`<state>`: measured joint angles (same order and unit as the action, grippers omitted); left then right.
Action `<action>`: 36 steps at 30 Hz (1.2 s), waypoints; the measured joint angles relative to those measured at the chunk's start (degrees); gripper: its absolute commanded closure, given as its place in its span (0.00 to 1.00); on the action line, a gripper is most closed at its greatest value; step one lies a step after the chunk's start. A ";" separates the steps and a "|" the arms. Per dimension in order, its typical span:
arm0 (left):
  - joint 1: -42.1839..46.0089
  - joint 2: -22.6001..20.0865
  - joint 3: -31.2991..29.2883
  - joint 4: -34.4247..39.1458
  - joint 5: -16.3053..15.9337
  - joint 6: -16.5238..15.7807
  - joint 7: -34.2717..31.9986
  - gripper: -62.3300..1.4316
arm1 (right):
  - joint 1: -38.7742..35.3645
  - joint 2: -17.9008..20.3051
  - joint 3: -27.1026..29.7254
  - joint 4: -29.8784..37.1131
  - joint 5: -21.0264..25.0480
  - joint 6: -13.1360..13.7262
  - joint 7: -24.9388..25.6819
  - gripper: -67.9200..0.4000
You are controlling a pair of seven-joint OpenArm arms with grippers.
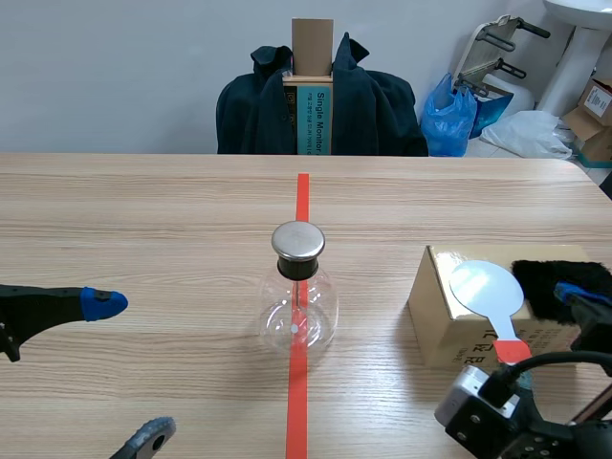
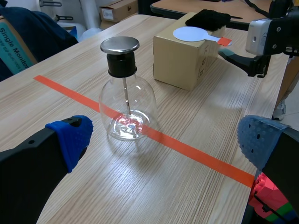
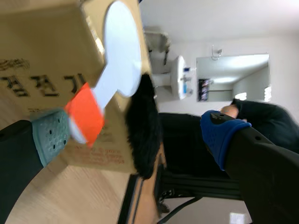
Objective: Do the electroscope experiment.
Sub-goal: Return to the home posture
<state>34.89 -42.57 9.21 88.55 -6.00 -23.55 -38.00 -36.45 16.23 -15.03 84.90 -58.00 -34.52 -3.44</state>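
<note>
Left gripper (image 1: 124, 371): near left, well above the table (image 1: 143, 220). Its fingers stand wide apart with nothing between them. The scene view cuts off the nearer finger, so I see only its tip.

Electroscope (image 1: 298, 296): at the table's middle, upright on the orange-red tape line (image 1: 302, 196), ahead of the left gripper and apart from it. It is a round, clear glass flask with a black stopper and a flat, brushed-metal disc on top. A thin rod runs down inside. Glare hides what hangs at the rod's lower end.

Cardboard box (image 1: 442, 330): right of the flask, plain brown. The print on its near face is Korean, and I cannot read it with certainty.

Paddle (image 1: 488, 289): flat on the box, with a white round blade and an orange handle projecting over the near edge.

Fur pad (image 1: 550, 282): black and shaggy, on the box just right of the paddle.

Right gripper (image 3: 135, 135): near right, largely hidden behind its own wrist in the scene view. The fingers are spread and clamp nothing. The grey-green pad lies just beside the orange handle, and I cannot tell whether they touch.

Far side: a dark jacket (image 1: 373, 105) drapes a carton (image 1: 316, 120) that reads "Single Monitor", with the rest covered.
</note>
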 measured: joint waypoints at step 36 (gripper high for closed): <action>-0.02 0.02 0.00 0.00 -0.04 0.00 0.00 0.00 | -3.80 31.12 18.93 27.65 69.42 41.48 29.03 0.10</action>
<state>34.87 -42.54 9.21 88.55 -6.04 -23.55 -38.00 -40.25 47.35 3.90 112.55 11.42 6.96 25.58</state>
